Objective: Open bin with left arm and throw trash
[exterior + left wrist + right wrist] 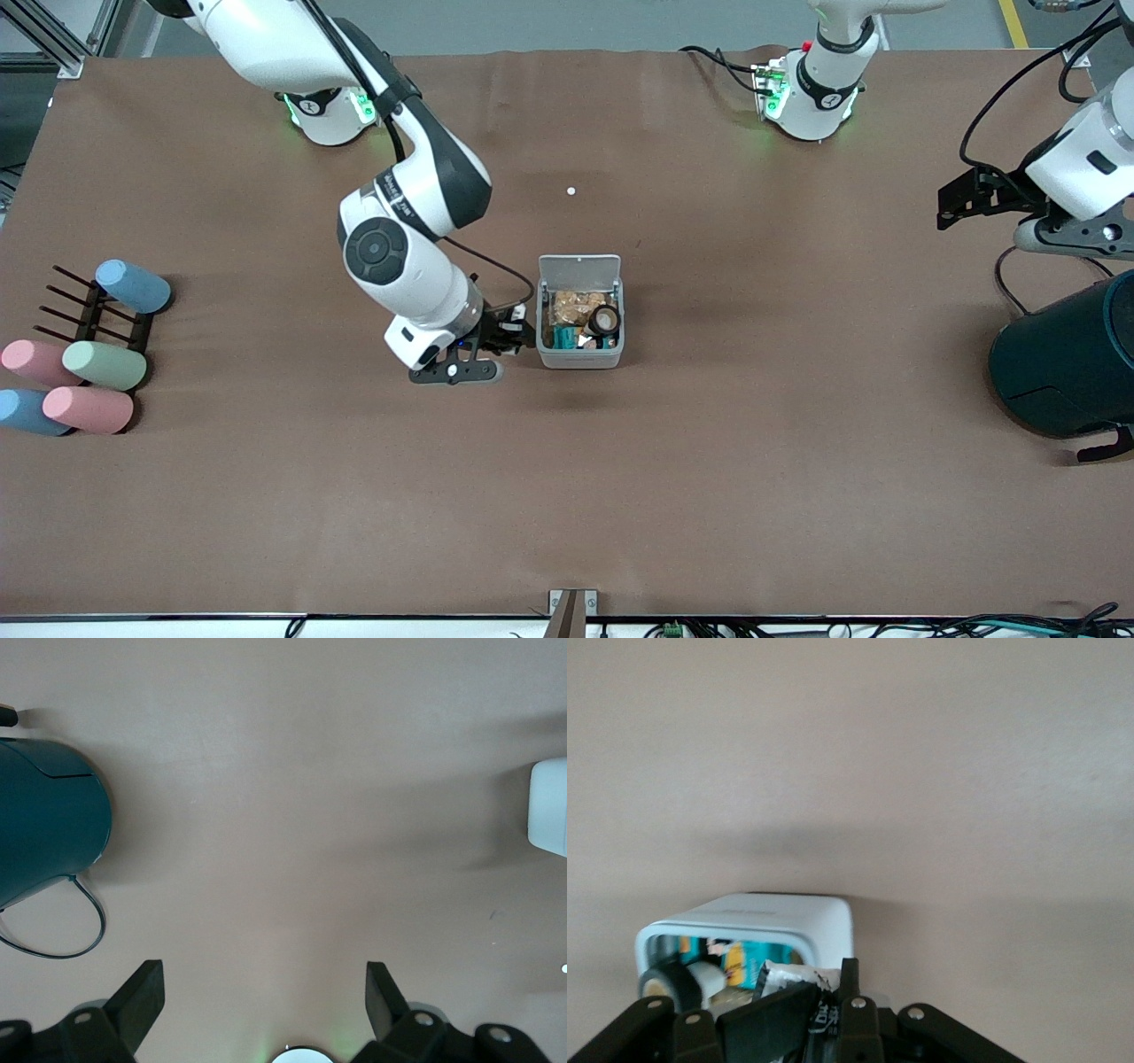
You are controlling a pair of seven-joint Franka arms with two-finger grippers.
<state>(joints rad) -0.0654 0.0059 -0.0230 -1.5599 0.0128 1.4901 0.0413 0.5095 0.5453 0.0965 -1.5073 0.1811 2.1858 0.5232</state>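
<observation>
Near the middle of the tabletop point(709, 443) sits the bin point(580, 354), its lid already up and a black tape ring point(606, 321) among the trash inside. Beside its rim, the right pincer point(523, 339) grips a small silver-and-black packet point(799, 1003), not yet dropped. Over bare tabletop by the teal cylinder point(1067, 363), the left pincer point(264, 992) waits, spread wide and empty.

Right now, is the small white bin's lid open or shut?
Open: the bin's lid stands raised, and the tape ring shows inside.
</observation>
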